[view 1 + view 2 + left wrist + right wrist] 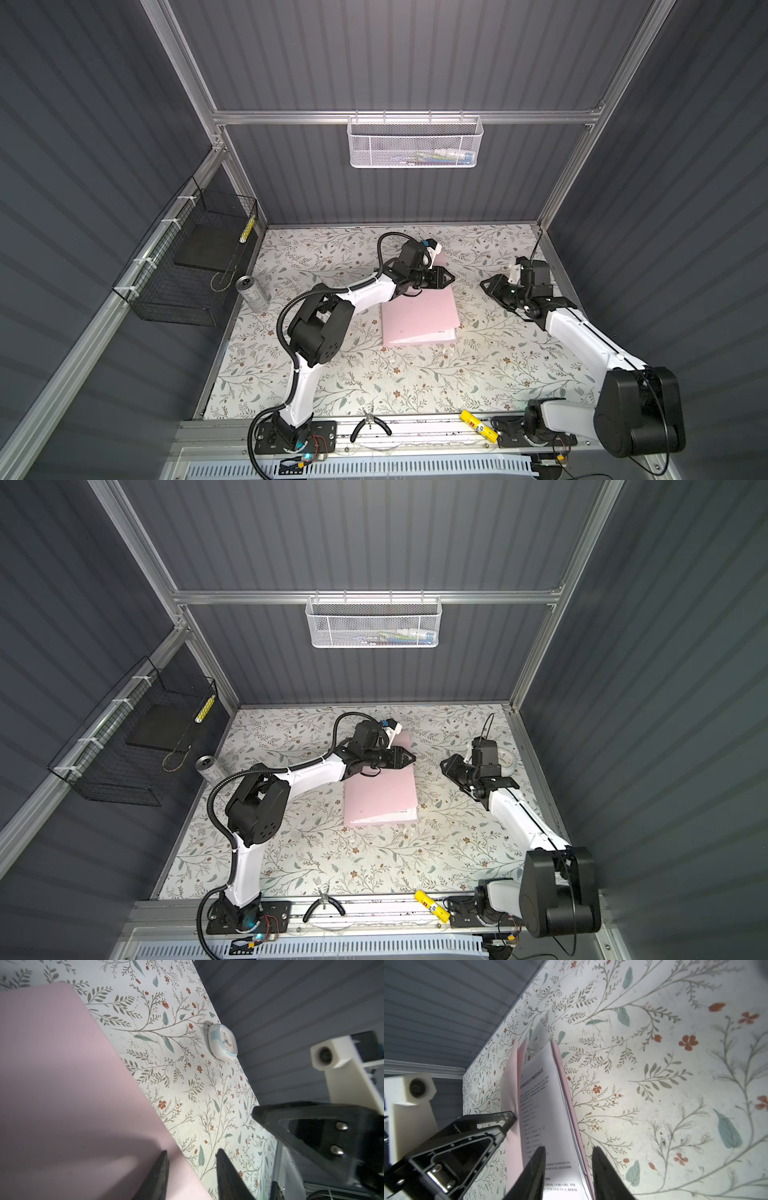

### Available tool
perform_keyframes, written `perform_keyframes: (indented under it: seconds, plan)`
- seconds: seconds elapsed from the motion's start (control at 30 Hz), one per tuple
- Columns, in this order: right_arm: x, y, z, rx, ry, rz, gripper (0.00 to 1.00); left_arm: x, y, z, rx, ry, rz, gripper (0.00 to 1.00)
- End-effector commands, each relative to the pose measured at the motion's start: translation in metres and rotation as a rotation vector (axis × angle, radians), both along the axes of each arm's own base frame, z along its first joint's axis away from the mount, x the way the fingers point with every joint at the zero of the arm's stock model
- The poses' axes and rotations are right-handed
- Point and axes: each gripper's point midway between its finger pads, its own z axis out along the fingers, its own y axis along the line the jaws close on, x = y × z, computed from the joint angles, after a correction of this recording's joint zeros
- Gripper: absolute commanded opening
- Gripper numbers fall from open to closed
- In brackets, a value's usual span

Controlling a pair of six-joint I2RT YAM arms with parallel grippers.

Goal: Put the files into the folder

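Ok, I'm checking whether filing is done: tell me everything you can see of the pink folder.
The folder is a thin pale-pink card rectangle lying flat on the floral tabletop. Its cover gapes along one long edge over the white printed files inside, whose corner pokes out at the near right. The left end effector, open, hovers by its far edge; contact is unclear.

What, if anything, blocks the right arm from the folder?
Likely nothing. The right claw stands open beside the folder, facing its open side, with only bare table between. The left claw hovers over the folder's far end and could crowd a grasp there.
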Motion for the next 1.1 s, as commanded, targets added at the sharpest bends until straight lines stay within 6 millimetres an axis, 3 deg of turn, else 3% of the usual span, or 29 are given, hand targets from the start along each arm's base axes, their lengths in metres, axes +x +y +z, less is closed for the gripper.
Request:
perform_keyframes:
  seconds: [0.0,0.2,0.3,0.5,0.77,1.07]
  plan:
    - [-0.004,0.015,0.017,-0.018,-0.025,0.065,0.4,0.001,0.003,0.021,0.022,-0.083,-0.003,0.4]
    - [-0.003,0.073,0.052,-0.001,-0.091,0.246,0.4,-0.006,0.014,-0.022,0.074,-0.034,0.014,0.39]
    - [-0.003,0.093,0.049,-0.016,-0.077,0.3,0.4,-0.013,0.028,-0.05,0.138,-0.014,0.035,0.39]
    - [-0.003,0.11,0.033,-0.017,-0.041,0.339,0.4,-0.011,0.044,-0.073,0.194,-0.002,0.076,0.38]
    - [-0.008,0.114,0.023,-0.017,-0.02,0.349,0.4,-0.005,0.053,-0.071,0.205,-0.012,0.091,0.38]
    - [-0.003,0.124,0.017,-0.006,-0.01,0.372,0.4,0.005,0.074,-0.027,0.219,-0.104,0.133,0.39]
